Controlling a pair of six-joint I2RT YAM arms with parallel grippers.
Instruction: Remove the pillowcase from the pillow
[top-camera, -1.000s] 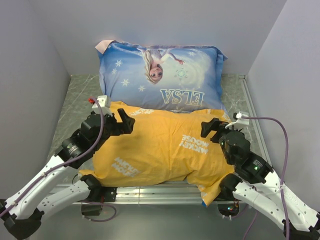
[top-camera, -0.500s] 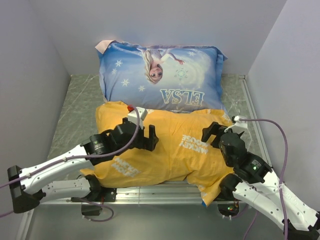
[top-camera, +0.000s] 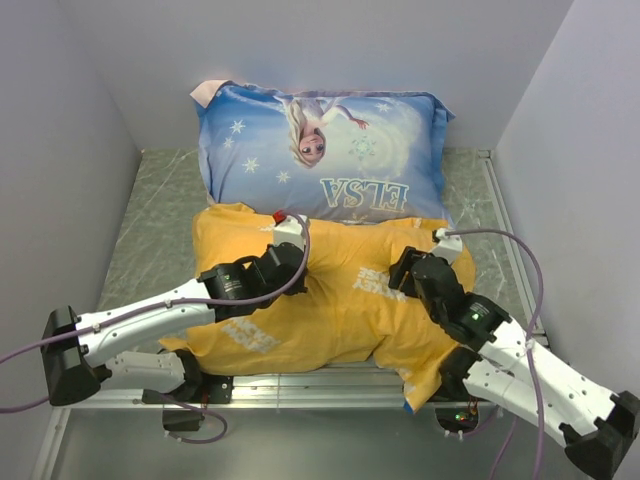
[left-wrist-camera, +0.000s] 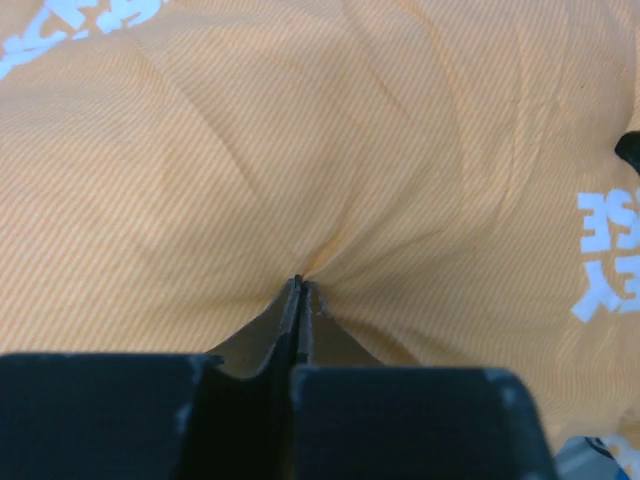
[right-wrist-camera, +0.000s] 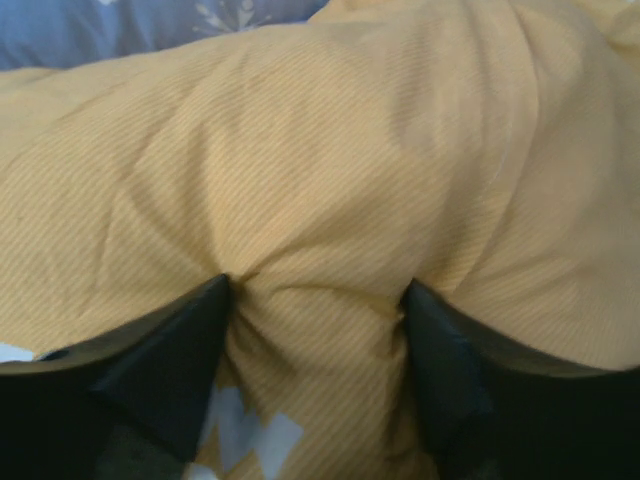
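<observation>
The yellow-orange pillowcase (top-camera: 340, 300) with white lettering lies plump across the near half of the table. The pillow is hidden inside it. My left gripper (top-camera: 287, 265) presses down on the case's upper middle; in the left wrist view the left gripper (left-wrist-camera: 300, 285) has its jaws together on a small pinch of pillowcase (left-wrist-camera: 330, 150), with creases running into the tips. My right gripper (top-camera: 405, 270) sits on the case's right part. In the right wrist view the right gripper (right-wrist-camera: 316, 290) is open, its wide-set fingers dug into the pillowcase (right-wrist-camera: 330, 150) with a bulge of cloth between them.
A blue Elsa-printed pillow (top-camera: 320, 150) lies right behind the yellow case, touching its far edge. Grey walls close in on the left, back and right. A metal rail (top-camera: 300, 385) runs along the table's near edge, where the case overhangs at the right corner.
The left arm swung right from the case's left corner to its upper middle, came down and shut on the cloth. The right gripper moved down and left onto the case, its jaws narrowing a little.
</observation>
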